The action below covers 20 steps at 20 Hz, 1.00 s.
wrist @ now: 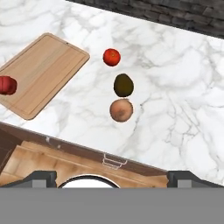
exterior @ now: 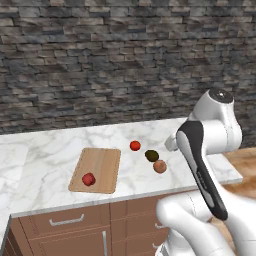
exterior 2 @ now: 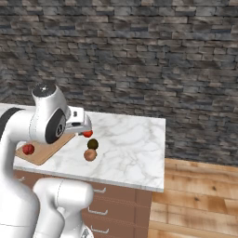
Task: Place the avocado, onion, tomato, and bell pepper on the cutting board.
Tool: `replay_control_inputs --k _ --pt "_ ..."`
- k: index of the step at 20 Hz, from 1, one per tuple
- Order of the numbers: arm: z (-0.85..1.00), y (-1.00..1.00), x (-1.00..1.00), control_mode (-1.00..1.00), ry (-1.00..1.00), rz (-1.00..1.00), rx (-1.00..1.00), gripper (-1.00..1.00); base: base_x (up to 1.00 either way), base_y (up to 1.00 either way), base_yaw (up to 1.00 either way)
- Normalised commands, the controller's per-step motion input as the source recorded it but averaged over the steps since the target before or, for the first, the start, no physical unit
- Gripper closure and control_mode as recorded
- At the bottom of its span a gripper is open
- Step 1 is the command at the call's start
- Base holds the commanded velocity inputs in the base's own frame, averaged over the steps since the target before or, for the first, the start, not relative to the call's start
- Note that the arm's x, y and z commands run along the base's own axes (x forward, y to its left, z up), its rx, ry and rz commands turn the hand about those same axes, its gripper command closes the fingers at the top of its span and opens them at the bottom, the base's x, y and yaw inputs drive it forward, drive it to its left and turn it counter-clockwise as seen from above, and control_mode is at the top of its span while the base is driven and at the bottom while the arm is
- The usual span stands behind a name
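The gripper [wrist: 112, 177] hangs above the counter's front edge, its fingertips [wrist: 41, 177] wide apart and holding nothing. Taking the board [exterior: 102, 167] as landmark: the pepper [exterior: 89, 179] lies on its near end. Off the board to its right, on the marble counter [exterior: 55, 150], sit the onion [exterior: 160, 166] nearest, the avocado [exterior: 152, 155] just behind it, then the tomato [exterior: 135, 145] farthest.

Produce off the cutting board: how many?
3, on the counter right of the cutting board: tomato farthest back, avocado next, onion nearest the edge. The bell pepper is on the board.
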Motion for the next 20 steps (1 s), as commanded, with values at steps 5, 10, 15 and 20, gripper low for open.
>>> replay_control_inputs --k 5,10,15,20 --pt "0.0 -0.02 0.4 -1.0 0.07 -0.01 0.0 -1.0 0.0 0.0 0.0" --pt "0.0 0.0 0.4 -1.0 0.0 0.0 0.0 -1.0 0.0 0.0 0.0" --pt "-0.09 0.0 0.34 -1.0 0.0 0.0 0.0 -1.0 0.0 0.0 0.0" --pt "-0.27 0.0 0.26 -1.0 0.02 0.0 0.0 -1.0 0.0 0.0 0.0"
